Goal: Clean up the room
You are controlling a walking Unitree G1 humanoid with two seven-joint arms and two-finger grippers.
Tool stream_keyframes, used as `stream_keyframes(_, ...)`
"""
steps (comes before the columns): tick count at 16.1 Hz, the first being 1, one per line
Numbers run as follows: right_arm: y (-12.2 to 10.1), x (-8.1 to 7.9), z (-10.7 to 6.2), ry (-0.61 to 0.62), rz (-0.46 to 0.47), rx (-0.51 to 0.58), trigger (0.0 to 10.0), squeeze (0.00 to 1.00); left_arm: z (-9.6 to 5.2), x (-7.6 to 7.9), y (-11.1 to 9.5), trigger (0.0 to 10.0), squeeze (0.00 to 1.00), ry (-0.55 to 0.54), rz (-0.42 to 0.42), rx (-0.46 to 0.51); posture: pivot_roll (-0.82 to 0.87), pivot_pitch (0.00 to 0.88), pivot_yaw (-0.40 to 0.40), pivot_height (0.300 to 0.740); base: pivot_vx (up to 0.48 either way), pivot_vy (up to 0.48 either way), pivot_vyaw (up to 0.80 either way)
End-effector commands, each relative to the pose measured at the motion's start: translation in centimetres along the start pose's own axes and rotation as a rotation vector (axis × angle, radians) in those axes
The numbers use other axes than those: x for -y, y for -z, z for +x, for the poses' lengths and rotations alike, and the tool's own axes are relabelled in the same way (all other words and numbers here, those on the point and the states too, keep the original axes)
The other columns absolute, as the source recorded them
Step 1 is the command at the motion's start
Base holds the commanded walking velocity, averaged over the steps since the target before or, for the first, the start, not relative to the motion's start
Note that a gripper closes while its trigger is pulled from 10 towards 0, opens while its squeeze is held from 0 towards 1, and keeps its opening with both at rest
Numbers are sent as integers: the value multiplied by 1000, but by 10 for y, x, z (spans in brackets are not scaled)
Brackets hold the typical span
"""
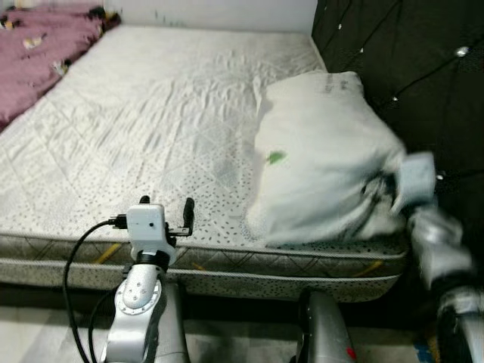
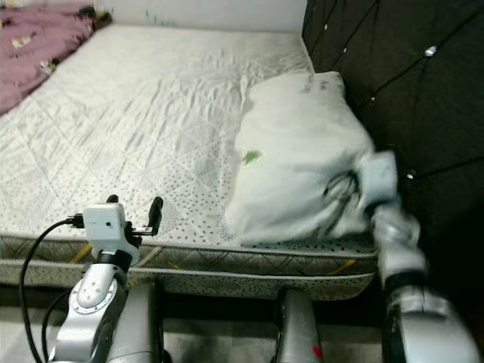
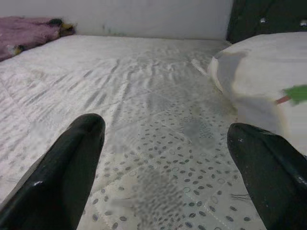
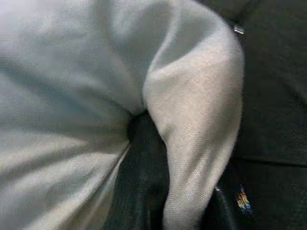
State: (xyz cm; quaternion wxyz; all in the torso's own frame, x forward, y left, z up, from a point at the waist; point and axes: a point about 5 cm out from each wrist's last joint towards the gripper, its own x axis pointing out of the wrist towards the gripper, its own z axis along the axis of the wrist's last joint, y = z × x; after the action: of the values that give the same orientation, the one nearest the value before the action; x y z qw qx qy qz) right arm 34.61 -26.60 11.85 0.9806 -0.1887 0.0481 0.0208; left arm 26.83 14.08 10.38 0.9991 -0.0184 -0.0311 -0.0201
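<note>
From the left eye, a big bed with a white dotted mattress lies in front of the robot. A white pillow sits on the bed's right side, next to the dark padded headboard. A small green mark shows on the pillow. A pink blanket is bunched up at the far left corner of the bed. The left gripper hangs over the near edge of the bed, well apart from the pillow, with its fingers spread and nothing between them. The right gripper is pushed into the pillow's near right corner, and it looks blurry.

From the right eye, the scene is the same: the pillow rests near the bed's front edge, against the headboard side.

From the left wrist, the two black fingers are wide apart above the dotted mattress. The pillow is just off to one side, and the pink blanket is far away.

From the right wrist, a thick fold of the white pillow is pinched tight around a black finger. The dark headboard is just beside it.
</note>
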Motion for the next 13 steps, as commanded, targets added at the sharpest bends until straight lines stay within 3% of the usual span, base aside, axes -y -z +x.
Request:
stream_keyframes(1,-30,-5,7,-49,-60,139,0,0,1,3,-1,10000,0,19,-10,-2,27,0,19,527,0,0,0)
stream_keyframes(2,-26,-24,2,-184,-81,155,0,0,2,5,-1,10000,0,39,-15,-7,7,0,32,527,0,0,0)
stream_keyframes(7,-38,-53,-4,-420,41,208,0,0,5,3,-4,10000,0,32,-13,5,33,0,29,527,0,0,0)
stream_keyframes(8,-38,-53,-4,-420,41,208,0,0,5,3,-4,10000,0,32,-13,5,33,0,29,527,0,0,0)
stream_keyframes(9,-38,-63,-8,-535,14,216,0,0,4,2,-5,10000,0,27,-17,4,29,0,41,527,0,0,0)
stream_keyframes(10,-36,-64,-5,-554,-20,200,0,0,3,3,-5,10000,0,31,-20,2,24,0,46,527,0,0,0)
stream_keyframes(13,-46,-37,14,-458,-39,138,0,0,8,5,-6,10000,0,51,-19,4,21,0,50,527,0,0,0)
